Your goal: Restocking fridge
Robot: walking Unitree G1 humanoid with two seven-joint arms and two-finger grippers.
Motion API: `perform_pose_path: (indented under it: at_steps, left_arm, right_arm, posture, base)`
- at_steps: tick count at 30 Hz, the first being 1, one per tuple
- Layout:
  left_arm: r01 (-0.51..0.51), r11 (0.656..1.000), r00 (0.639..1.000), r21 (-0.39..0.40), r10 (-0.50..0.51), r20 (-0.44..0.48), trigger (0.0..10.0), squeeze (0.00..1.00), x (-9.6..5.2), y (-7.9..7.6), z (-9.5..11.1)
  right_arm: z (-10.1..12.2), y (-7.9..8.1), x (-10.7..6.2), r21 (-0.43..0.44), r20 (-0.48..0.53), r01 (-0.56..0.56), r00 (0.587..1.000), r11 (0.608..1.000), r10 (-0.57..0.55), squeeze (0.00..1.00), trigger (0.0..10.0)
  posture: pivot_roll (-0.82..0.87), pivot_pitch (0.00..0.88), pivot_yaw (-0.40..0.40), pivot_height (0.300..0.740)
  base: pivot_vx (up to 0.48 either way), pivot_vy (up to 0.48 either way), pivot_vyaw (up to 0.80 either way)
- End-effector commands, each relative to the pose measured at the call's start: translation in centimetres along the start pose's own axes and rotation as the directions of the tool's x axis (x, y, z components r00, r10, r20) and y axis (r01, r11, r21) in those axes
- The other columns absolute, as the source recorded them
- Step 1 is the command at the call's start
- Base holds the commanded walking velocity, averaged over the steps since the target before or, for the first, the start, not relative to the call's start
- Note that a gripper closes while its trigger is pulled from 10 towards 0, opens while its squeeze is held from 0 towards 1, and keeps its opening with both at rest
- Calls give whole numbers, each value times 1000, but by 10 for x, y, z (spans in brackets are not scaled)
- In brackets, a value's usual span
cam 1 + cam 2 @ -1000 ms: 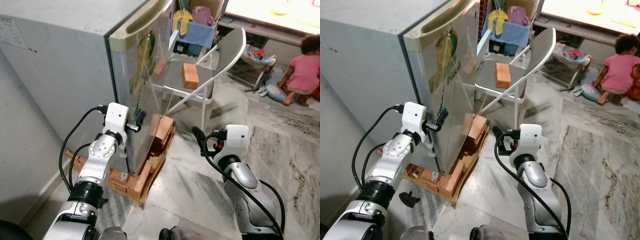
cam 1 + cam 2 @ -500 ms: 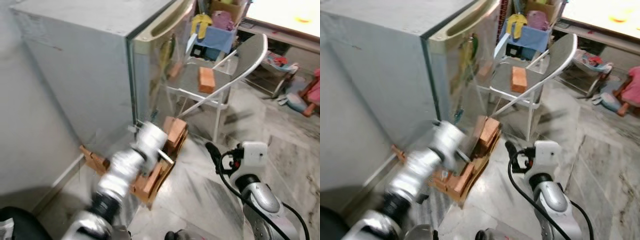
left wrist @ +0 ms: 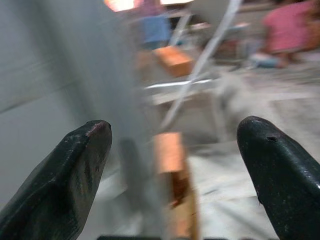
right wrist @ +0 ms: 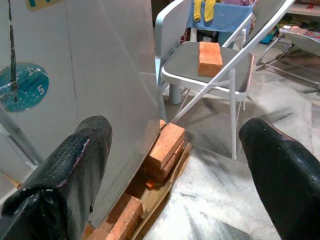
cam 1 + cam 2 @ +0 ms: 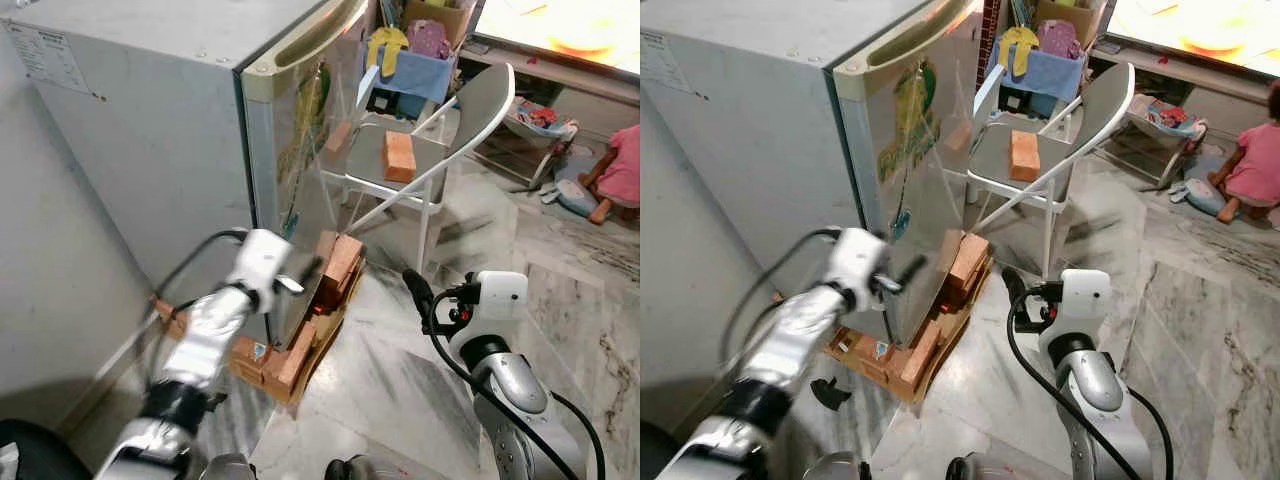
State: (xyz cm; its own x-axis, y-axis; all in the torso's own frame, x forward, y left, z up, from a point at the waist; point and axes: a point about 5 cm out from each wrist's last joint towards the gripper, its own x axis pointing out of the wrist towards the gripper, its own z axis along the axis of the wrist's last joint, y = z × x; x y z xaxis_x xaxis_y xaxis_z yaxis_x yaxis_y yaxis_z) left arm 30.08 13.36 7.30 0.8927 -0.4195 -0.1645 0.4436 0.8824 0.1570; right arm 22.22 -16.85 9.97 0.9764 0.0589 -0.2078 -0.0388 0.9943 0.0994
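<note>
Two tools faced the shut fridge (image 5: 150,120), which stood on bricks (image 5: 335,262), door edge vertical. Left tool (image 5: 300,278), nearer, hovered just beside that edge, fingers wide apart, empty. Right tool (image 5: 415,290), farther right, was likewise spread and empty.

Marble floor (image 5: 400,370) carries a brick stack (image 5: 300,340) w/ the fridge (image 5: 180,150) on top; folding chair (image 5: 420,150) just beside, one brick (image 5: 399,156) on its seat.
</note>
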Motion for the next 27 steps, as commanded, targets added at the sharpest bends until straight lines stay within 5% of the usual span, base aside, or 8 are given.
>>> perform_pose_path:
  at_steps: [1, 6, 10, 16, 19, 27]
  left_arm:
    - [-35, 999, 999, -20, 36, 17, 10000, 0, -1, 2, 3]
    - [-91, 995, 996, -37, 92, 12, 10000, 0, 1, 11, -2]
    - [-61, 996, 997, -58, 63, 34, 10000, 0, 16, 6, 10]
    - [-29, 998, 998, -61, 33, 51, 10000, 0, 31, -1, 20]
    - [-23, 997, 997, -72, 27, 66, 10000, 0, 38, -3, 25]
    - [5, 997, 998, -77, 0, 69, 10000, 0, 44, -12, 25]
  right_arm:
    - [1, 0, -1, -1, -4, -3, 1000, 1000, 3, 0, 10000]
    - [-2, -2, -1, 4, -23, -8, 1000, 1000, 8, 0, 10000]
    - [-8, -6, -4, 26, -70, -13, 997, 1000, 15, 0, 10000]
    - [-9, 8, -10, 93, -95, -224, 968, 970, 232, 0, 10000]
    - [-9, 16, -20, 75, -105, -386, 914, 919, 392, 0, 10000]
    - [-8, 7, -23, 50, -112, -404, 906, 913, 408, 0, 10000]
  posture:
    - [94, 0, -82, 740]
    - [94, 0, -92, 740]
    - [78, 0, -95, 740]
    - [47, 0, -89, 740]
    - [35, 0, -87, 740]
    - [20, 0, -87, 740]
  base:
    - [0, 0, 0]
    - [0, 0, 0]
    - [0, 0, 0]
    - [0, 0, 0]
    - [0, 0, 0]
    - [0, 0, 0]
